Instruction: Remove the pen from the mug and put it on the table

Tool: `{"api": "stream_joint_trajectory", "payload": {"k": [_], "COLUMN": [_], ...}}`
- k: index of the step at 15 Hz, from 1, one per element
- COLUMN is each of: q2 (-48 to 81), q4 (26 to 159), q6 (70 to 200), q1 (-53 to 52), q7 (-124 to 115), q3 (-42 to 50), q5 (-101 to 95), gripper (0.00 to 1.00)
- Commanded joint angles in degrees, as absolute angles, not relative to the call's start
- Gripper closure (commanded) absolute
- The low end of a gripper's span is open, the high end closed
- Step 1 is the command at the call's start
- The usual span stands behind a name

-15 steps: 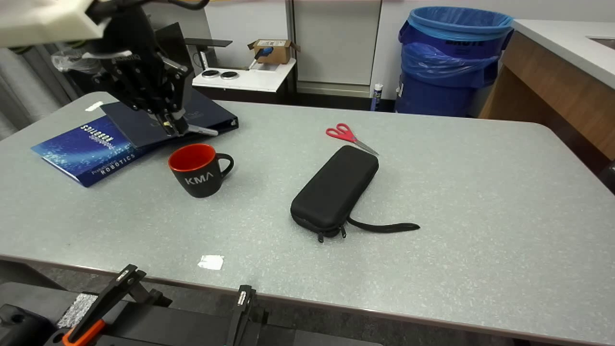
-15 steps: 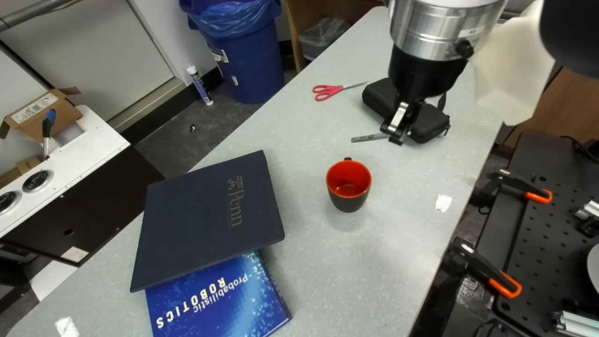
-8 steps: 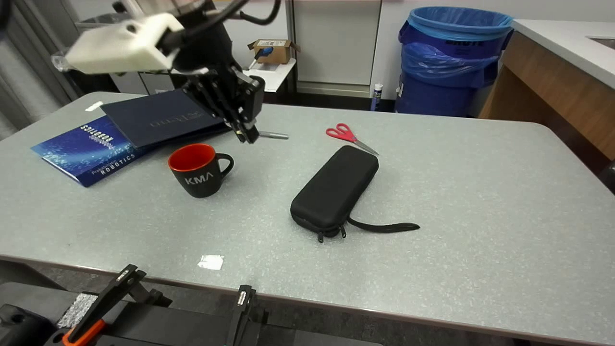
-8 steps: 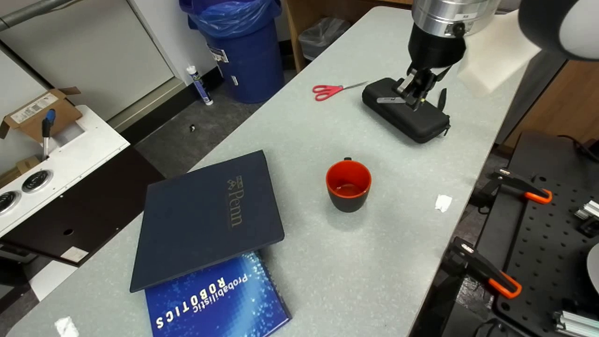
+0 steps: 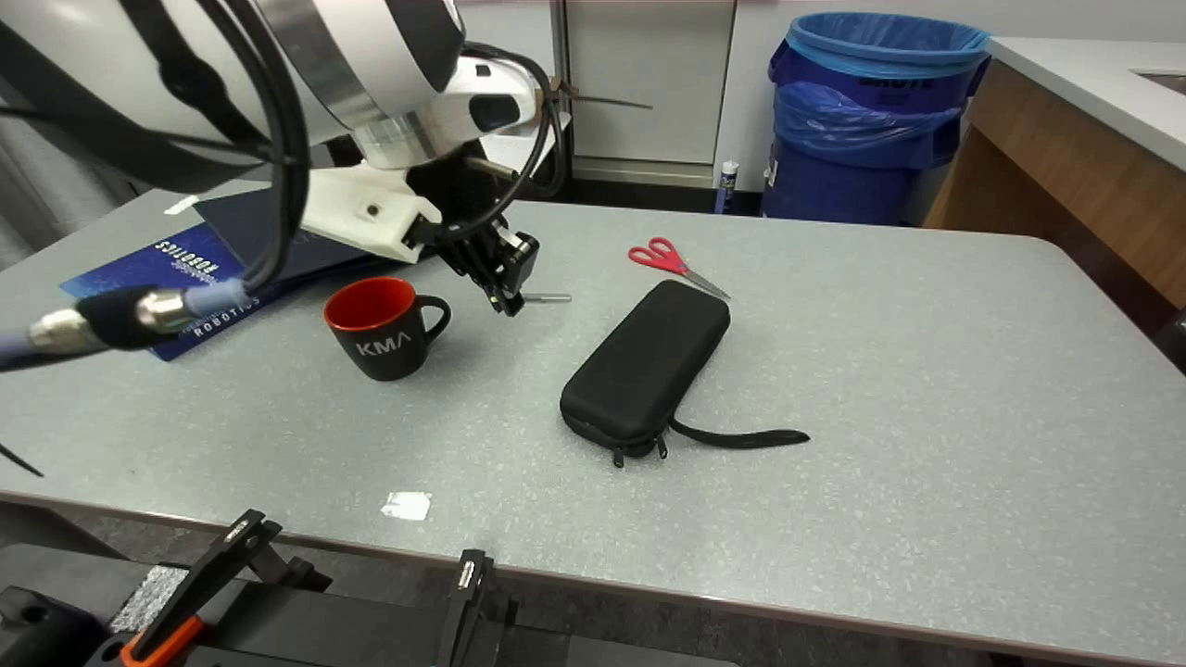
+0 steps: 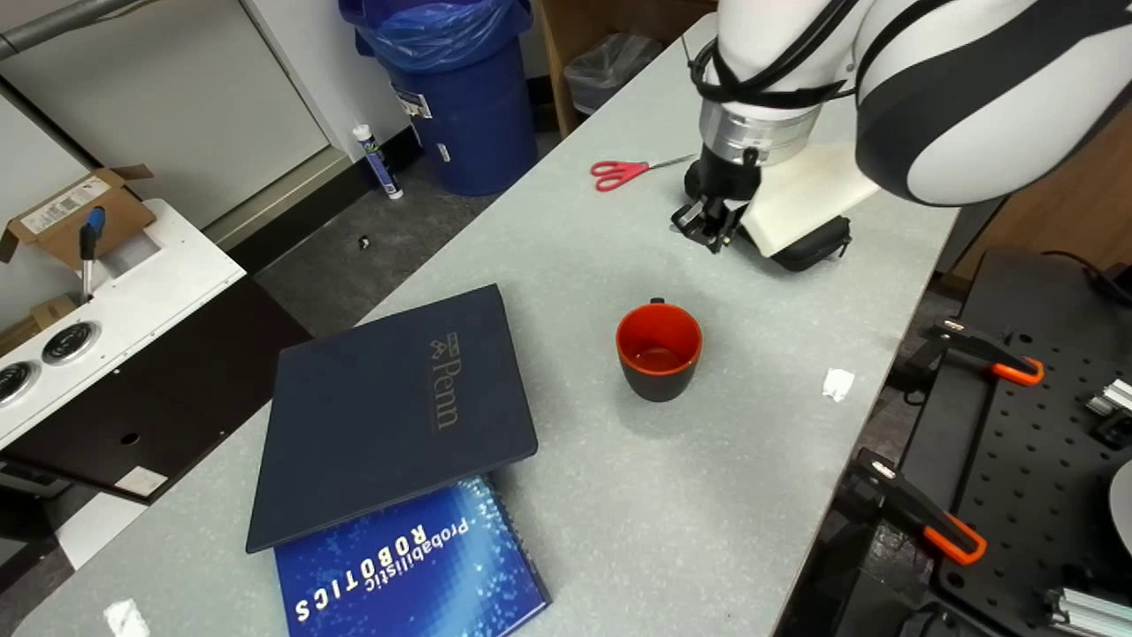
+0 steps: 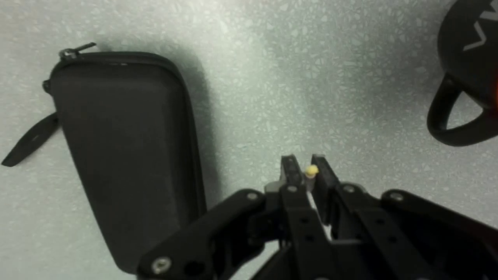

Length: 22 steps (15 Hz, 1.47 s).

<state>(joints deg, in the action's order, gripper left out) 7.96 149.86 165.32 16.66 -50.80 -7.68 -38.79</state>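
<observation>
The mug (image 5: 384, 345), black outside and red inside, stands upright on the light grey table (image 5: 834, 537); it also shows in an exterior view (image 6: 659, 379). Its inside looks empty there. My gripper (image 5: 510, 306) is low over the table between the mug and the black case. It is shut on the pen (image 5: 548, 297), a slim silvery stick that points sideways past the fingers. In the wrist view the pen's yellow end (image 7: 311, 170) shows between the gripper's fingertips (image 7: 303, 160). The mug's handle side (image 7: 463, 54) is at the right edge there. The pen does not touch the table.
A black zip case (image 5: 649, 361) lies beside the gripper, also in the wrist view (image 7: 128, 155). Red-handled scissors (image 5: 660, 256) lie behind it. A dark folder (image 6: 389, 416) and a blue book (image 6: 416, 566) lie on the mug's far side. Clamps (image 5: 463, 602) stand along the front edge.
The gripper has moved away from behind the mug towards the space between mug and case, and lower, with the pen still held. The arm has turned. Mug, case and scissors have not moved.
</observation>
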Motion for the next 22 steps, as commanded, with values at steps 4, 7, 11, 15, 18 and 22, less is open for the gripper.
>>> {"api": "stream_joint_trajectory", "payload": {"k": [4, 7, 11, 15, 18, 22], "q2": [23.3, 25.9, 22.2, 18.7, 16.5, 17.3], "q4": [139.8, 139.2, 144.2, 148.1, 149.4, 147.6], "q6": [168.7, 170.6, 174.2, 177.6, 178.1, 176.3], "q1": [16.1, 18.5, 16.5, 17.2, 17.9, 15.7], "q7": [-51.8, -48.8, -38.9, -26.2, -18.4, -13.1], "q3": [-9.0, -12.2, -11.8, -14.5, -16.9, -16.6], "q5": [-38.6, -36.1, -24.6, -7.3, 3.5, 11.3], "gripper": [0.97, 0.62, 0.41, 0.09, 0.0, 0.0]}}
